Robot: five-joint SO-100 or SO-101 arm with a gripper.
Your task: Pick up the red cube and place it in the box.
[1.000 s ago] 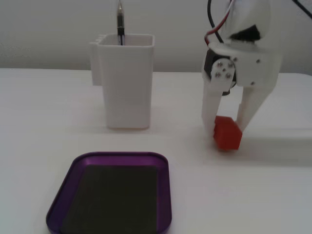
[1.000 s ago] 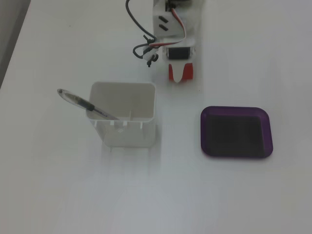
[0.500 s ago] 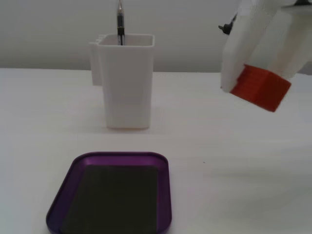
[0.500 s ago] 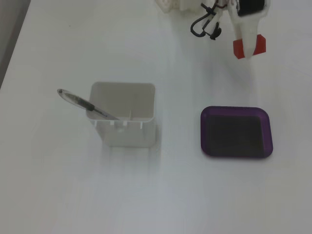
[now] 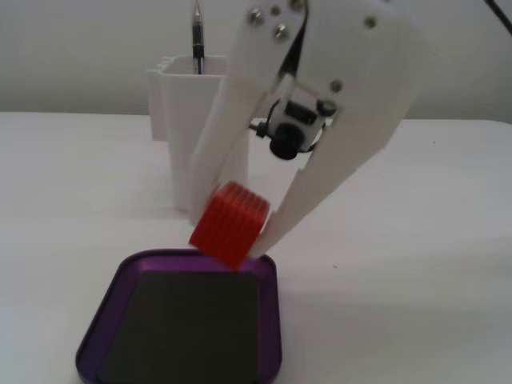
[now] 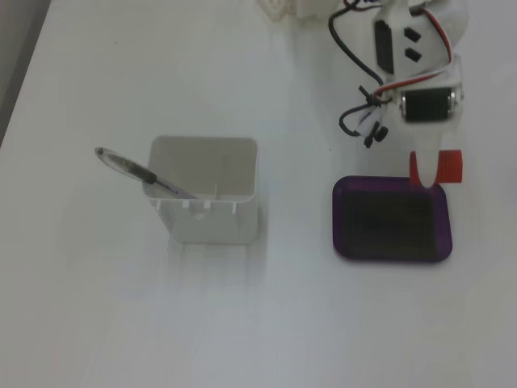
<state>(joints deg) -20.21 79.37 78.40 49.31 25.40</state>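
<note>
The red cube is a small ribbed red block, held tilted between my white gripper's fingers. It hangs just above the far rim of the box, a shallow purple tray with a dark grey floor. In another fixed view the gripper comes down from the top, the red cube shows on both sides of a white finger, and it sits at the upper right corner of the box. The gripper is shut on the cube.
A tall white plastic container with a pen in it stands behind the box; in another fixed view the container is left of the box, with the pen leaning out. Arm cables hang at the top right.
</note>
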